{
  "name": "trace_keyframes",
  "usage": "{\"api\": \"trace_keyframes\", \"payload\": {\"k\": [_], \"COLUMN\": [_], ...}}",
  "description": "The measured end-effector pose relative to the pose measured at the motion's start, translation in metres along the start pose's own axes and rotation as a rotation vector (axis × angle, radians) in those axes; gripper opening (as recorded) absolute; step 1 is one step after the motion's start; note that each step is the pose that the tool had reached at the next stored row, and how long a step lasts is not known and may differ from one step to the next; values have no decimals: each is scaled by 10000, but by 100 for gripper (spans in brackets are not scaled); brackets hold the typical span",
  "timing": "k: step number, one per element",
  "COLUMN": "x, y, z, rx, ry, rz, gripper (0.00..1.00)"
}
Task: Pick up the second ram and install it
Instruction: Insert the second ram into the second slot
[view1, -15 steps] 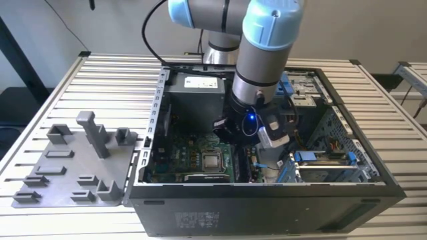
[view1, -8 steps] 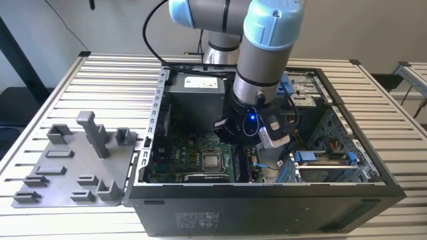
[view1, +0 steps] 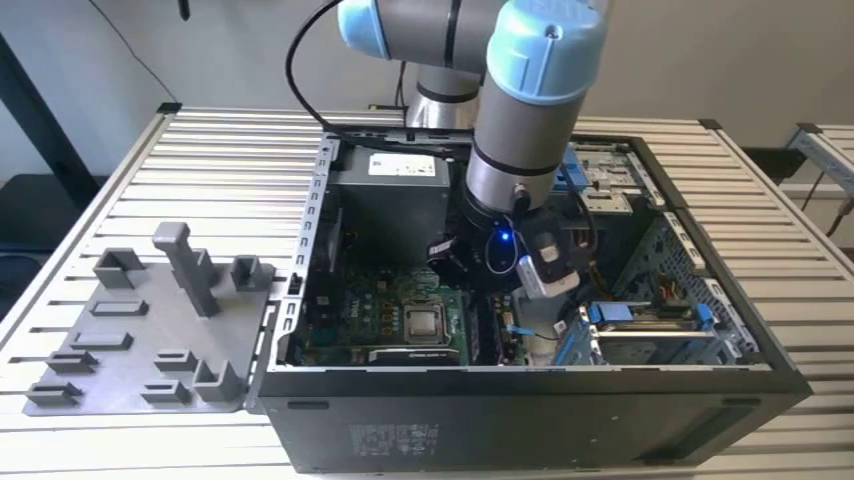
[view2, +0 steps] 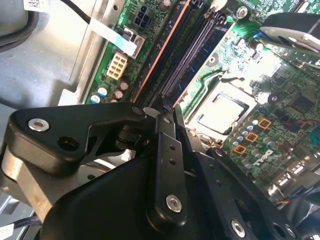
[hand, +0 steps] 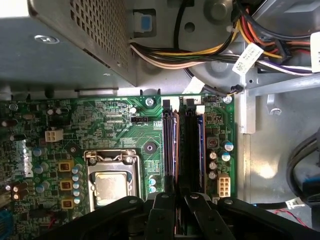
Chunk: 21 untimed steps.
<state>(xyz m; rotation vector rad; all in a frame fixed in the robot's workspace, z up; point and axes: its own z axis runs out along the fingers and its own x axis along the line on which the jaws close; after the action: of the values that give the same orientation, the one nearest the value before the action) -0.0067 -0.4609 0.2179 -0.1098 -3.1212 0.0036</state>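
Gripper (hand: 176, 200) down inside open computer case (view1: 534, 420), fingers (view2: 167, 150) closed together directly over memory slots (hand: 182, 145) on green motherboard (hand: 115, 130). Second ram (hand: 175, 145) seated edge-on in slot beside CPU socket (hand: 111, 180), jaws touching its top edge, grip uncertain

Pale wall (view1: 747, 50) behind a white slatted table (view1: 227, 170).

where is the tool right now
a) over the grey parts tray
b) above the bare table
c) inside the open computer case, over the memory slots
c: in both wrist views the tool sits just over the memory slots on the green board, inside the computer case.
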Motion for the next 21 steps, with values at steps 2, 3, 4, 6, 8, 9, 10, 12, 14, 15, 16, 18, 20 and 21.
{"api": "trace_keyframes", "payload": {"k": [2,3,4,6,8,9,10,12,14,15,16,18,20,21], "x": [-2,-3,-3,-3,-4,-4,-4,-5,-5,-5,-6,-5,-4,-4], "y": [1,1,0,0,0,0,1,0,0,1,1,1,2,2], "z": [4,5,5,4,5,5,5,5,5,5,3,-34,-68,-69], "rx": [11,27,44,57,57,57,56,56,56,57,63,94,130,136], "ry": [3,5,9,21,22,23,22,23,23,23,22,19,17,14], "rz": [0,0,0,0,0,1,1,0,0,-2,-9,-20,-21,-32], "gripper": [14,14,14,14,14,14,14,14,14,14,14,14,14,14]}}
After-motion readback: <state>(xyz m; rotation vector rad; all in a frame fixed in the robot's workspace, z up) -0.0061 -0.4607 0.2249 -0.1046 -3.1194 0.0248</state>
